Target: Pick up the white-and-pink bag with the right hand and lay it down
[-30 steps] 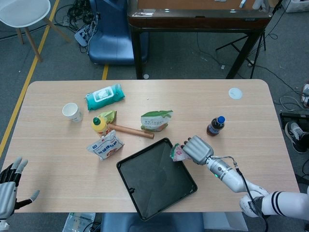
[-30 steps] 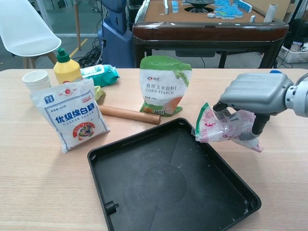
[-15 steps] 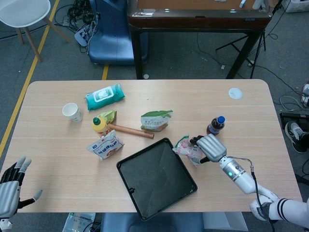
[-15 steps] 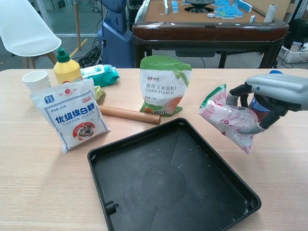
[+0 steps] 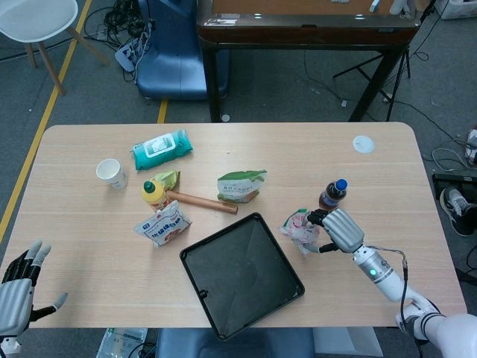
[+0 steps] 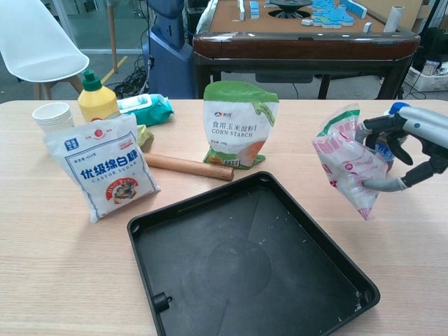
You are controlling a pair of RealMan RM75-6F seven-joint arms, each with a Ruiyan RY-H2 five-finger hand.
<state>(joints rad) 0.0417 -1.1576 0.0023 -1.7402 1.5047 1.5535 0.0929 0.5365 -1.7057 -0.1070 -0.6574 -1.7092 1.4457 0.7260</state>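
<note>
The white-and-pink bag (image 6: 348, 166) (image 5: 300, 228) has a green top edge and hangs tilted above the table, just right of the black tray (image 6: 210, 273) (image 5: 223, 298). My right hand (image 6: 409, 150) (image 5: 339, 230) grips it from the right side, fingers wrapped around its back. My left hand (image 5: 19, 287) shows only in the head view at the bottom left corner, over the table's front left corner, fingers spread and holding nothing.
A brown bottle with a blue cap (image 5: 333, 194) stands right behind the right hand. A corn starch bag (image 6: 239, 124), wooden rolling pin (image 6: 189, 166), sugar bag (image 6: 105, 166), yellow bottle (image 6: 96, 98), paper cup (image 6: 52, 115) and wet wipes (image 6: 147, 108) lie to the left and back.
My right hand has lifted the bag a little higher beside the tray and carried it right, toward the bottle, turning it more upright. The left hand has barely moved.
</note>
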